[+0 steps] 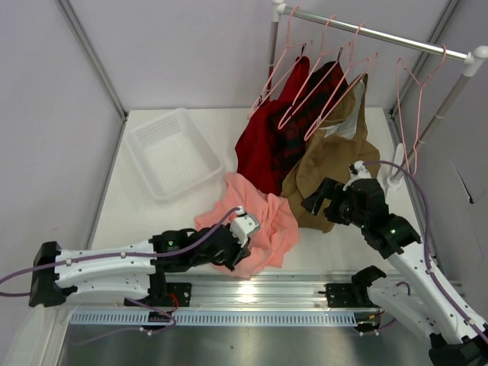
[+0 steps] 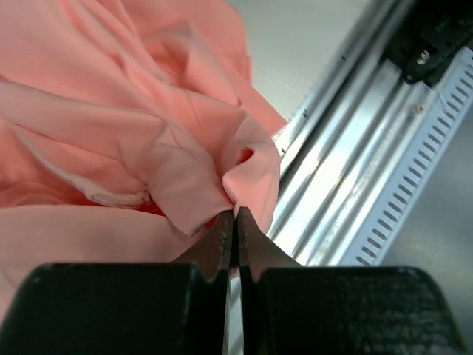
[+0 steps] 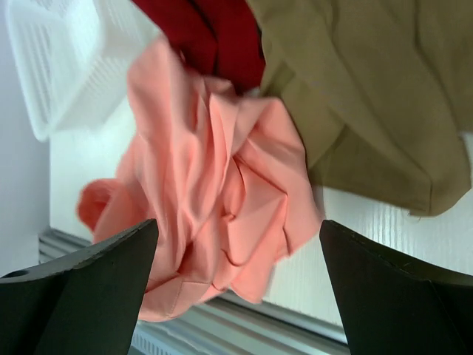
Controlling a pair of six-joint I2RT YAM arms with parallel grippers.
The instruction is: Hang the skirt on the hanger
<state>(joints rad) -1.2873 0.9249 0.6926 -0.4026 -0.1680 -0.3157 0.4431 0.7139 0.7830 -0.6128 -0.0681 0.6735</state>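
Note:
The salmon-pink skirt [image 1: 263, 217] lies crumpled on the table near the front edge. My left gripper [image 1: 241, 252] is at its near edge, shut on a fold of the skirt [image 2: 111, 148]; the jaws [image 2: 235, 212] meet with cloth pinched at their tips. My right gripper [image 1: 316, 197] hovers to the right of the heap, open wide, with the skirt [image 3: 214, 192] below and nothing between its fingers [image 3: 236, 223]. An empty pale-pink hanger [image 1: 402, 107] hangs at the right end of the silver rail [image 1: 381, 34].
More pink hangers on the rail carry a dark red garment [image 1: 263, 145] and a tan-brown garment [image 1: 335, 164], both draping onto the table beside the skirt. A white basket [image 1: 171, 152] sits at the back left. A metal track [image 1: 259, 293] runs along the front edge.

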